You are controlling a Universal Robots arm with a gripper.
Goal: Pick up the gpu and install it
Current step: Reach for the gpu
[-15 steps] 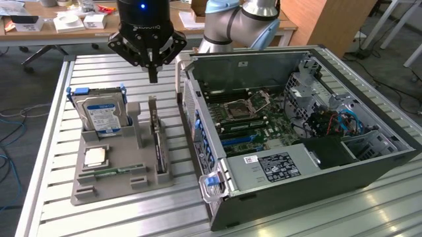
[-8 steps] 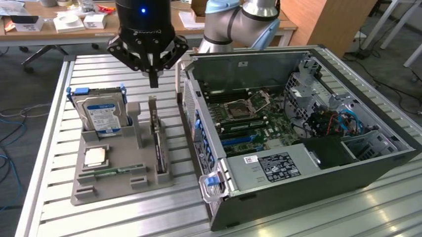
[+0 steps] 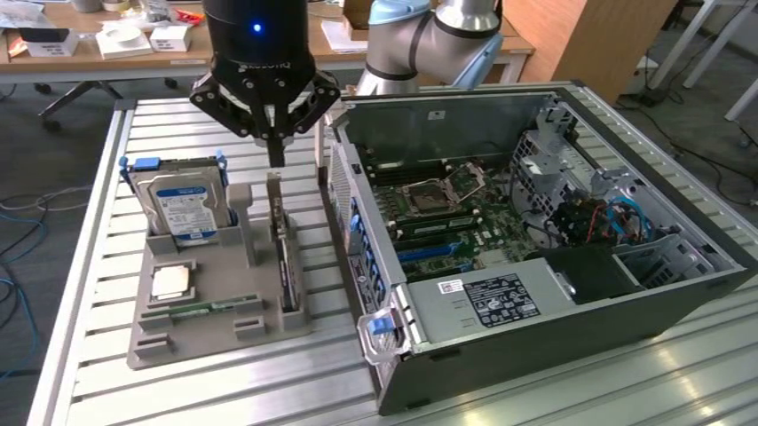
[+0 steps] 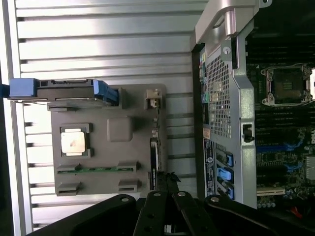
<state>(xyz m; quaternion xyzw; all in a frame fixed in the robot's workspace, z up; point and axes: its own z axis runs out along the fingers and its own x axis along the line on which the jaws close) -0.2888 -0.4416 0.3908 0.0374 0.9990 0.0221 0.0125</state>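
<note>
**Operator:** Where is my graphics card sitting right now?

**Spotter:** Your graphics card (image 3: pixel 283 257) is standing on its long edge in the gray tray (image 3: pixel 201 346) on the slatted table (image 3: pixel 177 395). It is running along the side of the tray nearest the computer case (image 3: pixel 509 355). In the wrist view it is showing as 1 thin dark strip on that same side.

**Operator:** And the gripper?

**Spotter:** Your gripper (image 3: pixel 276 160) is hanging straight over the far end of the card, with its tips still above the top edge. The 2 fingers are looking drawn narrow, almost together. They are not pinching the card's edge.

**Operator:** So how far along am I?

**Spotter:** You are standing at the pickup, by my reading. The card is not yet lifted and is sitting fully down in its groove in the tray. The whole install is waiting too. The case is lying open on its side, and the board (image 3: pixel 474 213) inside is showing no card in its slots, as far as I can make out.

**Operator:** Is anything else being touched?

**Spotter:** No. The hard drive (image 3: pixel 180 209), the chip (image 3: pixel 172 282) and the memory stick (image 3: pixel 213 308) are resting in their own places in the tray, all apart from your gripper.
</note>
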